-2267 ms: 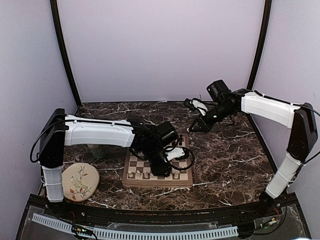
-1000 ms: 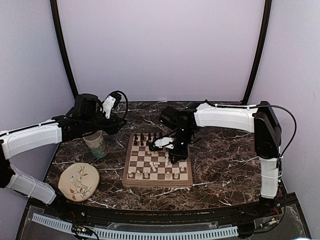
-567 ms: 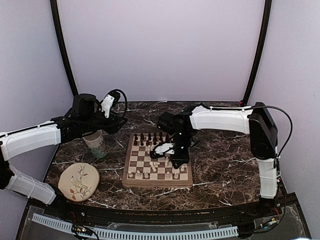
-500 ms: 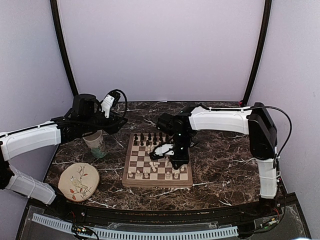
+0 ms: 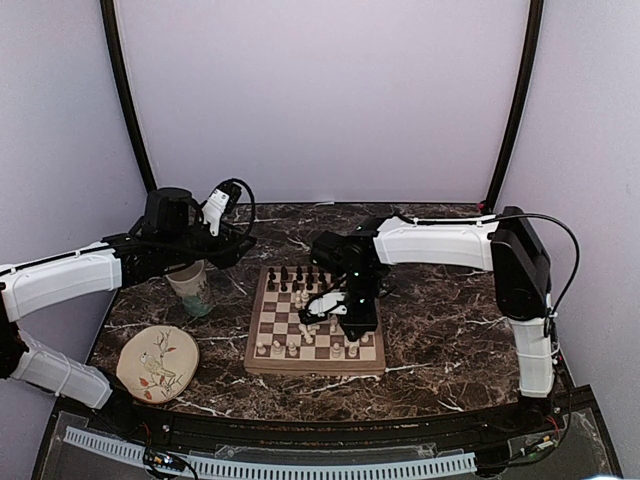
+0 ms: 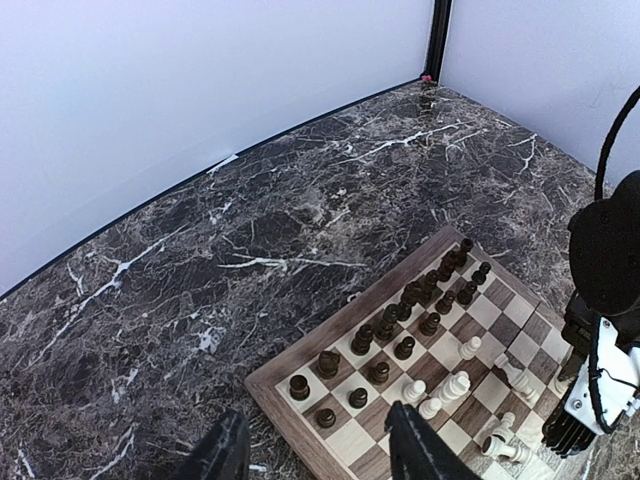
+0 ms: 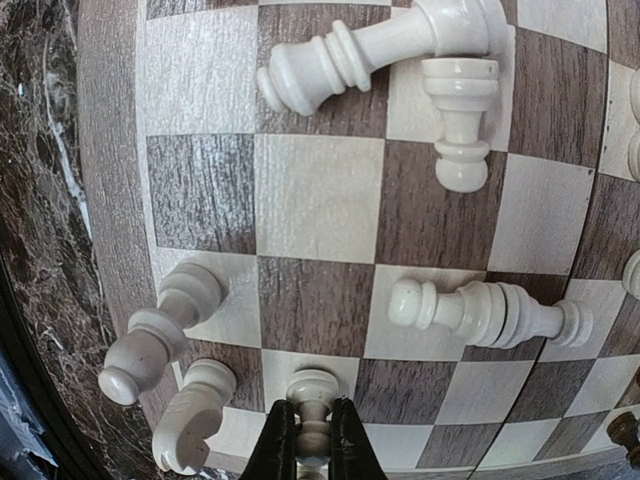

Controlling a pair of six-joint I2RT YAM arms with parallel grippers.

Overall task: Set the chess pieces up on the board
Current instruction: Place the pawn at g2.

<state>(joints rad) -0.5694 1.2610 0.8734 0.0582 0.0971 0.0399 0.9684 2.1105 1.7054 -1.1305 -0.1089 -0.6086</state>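
Right gripper (image 7: 313, 410) clamped on white pawn (image 7: 313, 385), held over square near board (image 5: 312, 367) edge. 3 toppled white pieces (image 7: 480, 312) seen lying mid-board. Dark pieces (image 6: 385, 335) lined along far rows. Left gripper (image 6: 318, 430) held agape, nothing gripped, above board's far-left corner.

Pretty plain booth: dark marble-look surface (image 5: 450, 330), white veins, lilac walls (image 5: 320, 100), black corner posts (image 5: 129, 110), soft light.
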